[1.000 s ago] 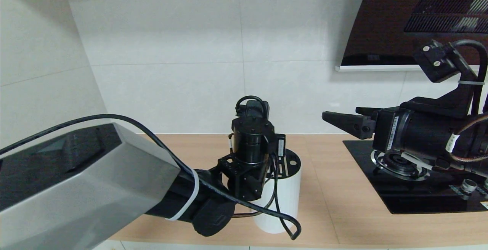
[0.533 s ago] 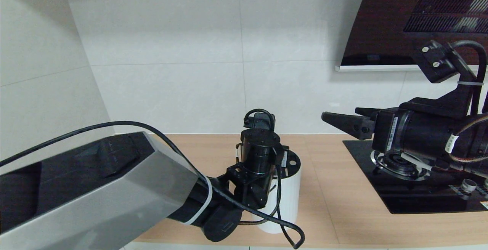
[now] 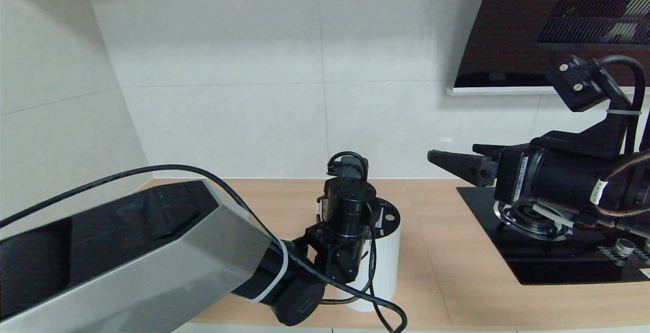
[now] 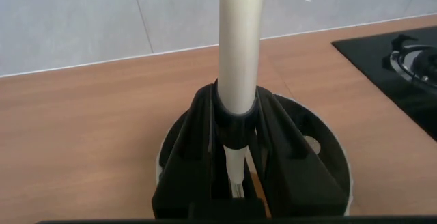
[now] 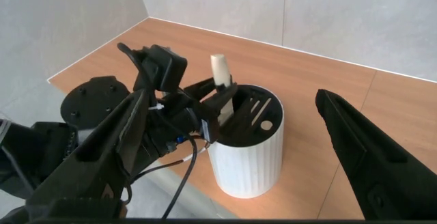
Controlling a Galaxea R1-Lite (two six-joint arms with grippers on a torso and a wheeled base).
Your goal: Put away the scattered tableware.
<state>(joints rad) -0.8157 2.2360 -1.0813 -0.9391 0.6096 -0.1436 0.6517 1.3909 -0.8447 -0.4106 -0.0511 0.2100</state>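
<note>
A white, ribbed utensil holder (image 3: 384, 259) with a black slotted lid (image 4: 321, 162) stands near the counter's front edge. My left gripper (image 4: 235, 125) hangs straight over it, opening around a cream-handled utensil (image 4: 239, 46). The handle points up, and the lower end goes down into a lid slot, where it is hidden. The same handle (image 5: 220, 67) shows above the holder (image 5: 249, 162) in the right wrist view. My right gripper (image 3: 454, 154) hovers open in the air to the holder's right, above the hob, with nothing between its fingers.
A black glass hob (image 3: 558, 257) with a burner (image 3: 530, 216) lies on the wooden counter (image 3: 447, 282) to the right. A dark range hood (image 3: 553, 28) hangs above it. White tiled walls close the back and left. Bare counter lies between holder and hob.
My left wrist has shifted right and come down closer over the holder with the utensil. The right arm has barely moved.
</note>
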